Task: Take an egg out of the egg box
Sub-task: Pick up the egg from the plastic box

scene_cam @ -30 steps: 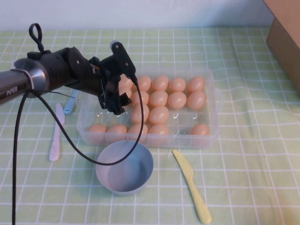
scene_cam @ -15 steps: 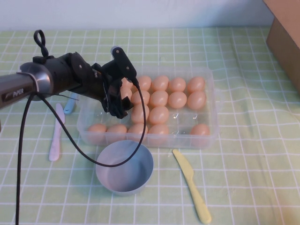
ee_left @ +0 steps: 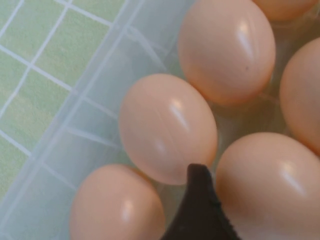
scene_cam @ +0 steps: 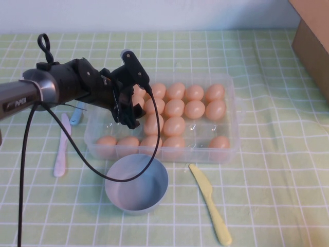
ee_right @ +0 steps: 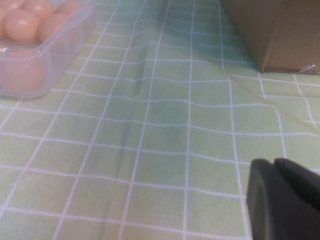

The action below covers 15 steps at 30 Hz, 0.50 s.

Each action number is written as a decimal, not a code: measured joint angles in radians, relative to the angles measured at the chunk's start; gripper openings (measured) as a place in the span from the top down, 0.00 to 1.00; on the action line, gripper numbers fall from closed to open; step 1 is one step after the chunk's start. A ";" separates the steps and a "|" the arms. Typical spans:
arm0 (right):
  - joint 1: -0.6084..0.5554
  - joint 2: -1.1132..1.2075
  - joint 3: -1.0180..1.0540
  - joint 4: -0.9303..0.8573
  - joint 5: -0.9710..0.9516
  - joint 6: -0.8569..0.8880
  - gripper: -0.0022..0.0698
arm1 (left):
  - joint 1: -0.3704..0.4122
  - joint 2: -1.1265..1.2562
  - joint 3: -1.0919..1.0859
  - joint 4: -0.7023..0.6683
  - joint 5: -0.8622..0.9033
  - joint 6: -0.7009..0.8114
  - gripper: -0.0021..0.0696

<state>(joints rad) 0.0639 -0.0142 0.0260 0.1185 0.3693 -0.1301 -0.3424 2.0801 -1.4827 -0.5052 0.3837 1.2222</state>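
Reaching into the egg box (scene_cam: 232, 123), the left end effector (scene_cam: 129, 98) hangs with fingers spread over the eggs at the box's left end; in its wrist view one fingertip (ee_left: 198, 210) sits down between the egg (ee_left: 167, 128) and its neighbour. No egg is gripped or lifted yet, so closing and lifting remain. The right end effector (ee_right: 285, 197) is parked over bare surface; its fingers look pressed together.
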 joint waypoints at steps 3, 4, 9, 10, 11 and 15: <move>0.000 0.000 0.000 0.000 0.000 0.000 0.99 | 0.000 0.000 0.000 0.000 -0.003 0.000 0.41; 0.000 0.000 0.000 0.000 0.000 0.000 0.99 | 0.000 0.000 0.000 0.000 -0.002 0.000 0.43; 0.000 0.000 0.000 0.000 0.000 0.000 0.99 | 0.000 0.000 0.000 0.000 -0.003 0.000 0.44; 0.000 0.000 0.000 0.000 0.000 0.000 0.99 | 0.000 0.000 0.000 0.000 -0.003 0.000 0.44; 0.000 0.000 0.000 0.000 0.000 0.000 0.99 | 0.000 0.000 0.000 0.000 -0.003 0.000 0.44; 0.000 0.000 0.000 0.000 0.000 0.000 0.99 | 0.000 0.000 0.000 0.000 -0.003 0.000 0.44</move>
<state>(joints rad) 0.0639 -0.0142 0.0260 0.1185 0.3693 -0.1301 -0.3424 2.0801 -1.4827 -0.5052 0.3806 1.2222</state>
